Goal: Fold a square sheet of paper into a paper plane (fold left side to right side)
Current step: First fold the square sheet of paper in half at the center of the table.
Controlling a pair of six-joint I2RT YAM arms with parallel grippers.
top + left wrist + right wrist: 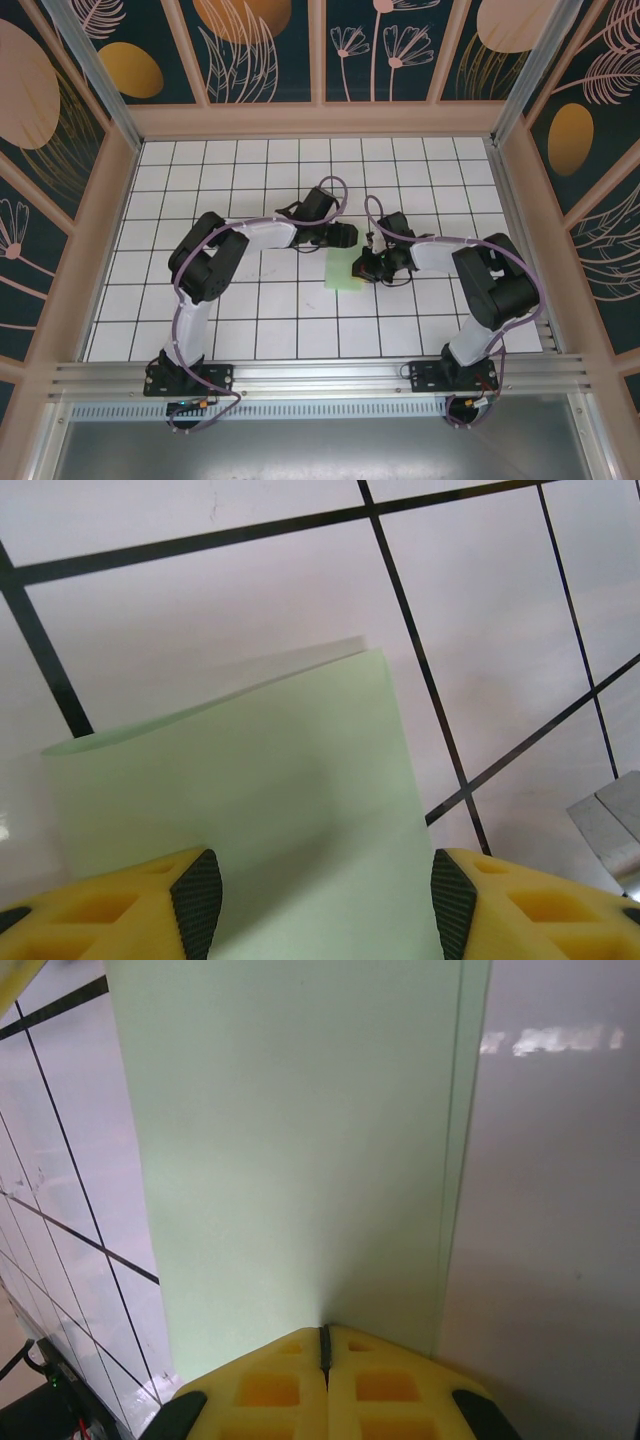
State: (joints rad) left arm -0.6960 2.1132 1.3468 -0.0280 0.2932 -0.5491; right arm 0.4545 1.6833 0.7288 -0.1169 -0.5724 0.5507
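Note:
The square sheet of paper is pale mint green and lies folded in half as a narrow strip on the tiled floor between the two arms. No paper plane is in view. In the left wrist view the sheet shows two layers at its far edge, the upper one slightly lifted. My left gripper hovers open over the strip's far end, pads apart and off the paper. My right gripper is shut, its tip resting on the sheet near the paired long edges.
White grid-tiled floor spreads around the paper inside wooden walls. The aluminium rail with both arm bases runs along the near edge. Open floor lies left, right and behind the paper.

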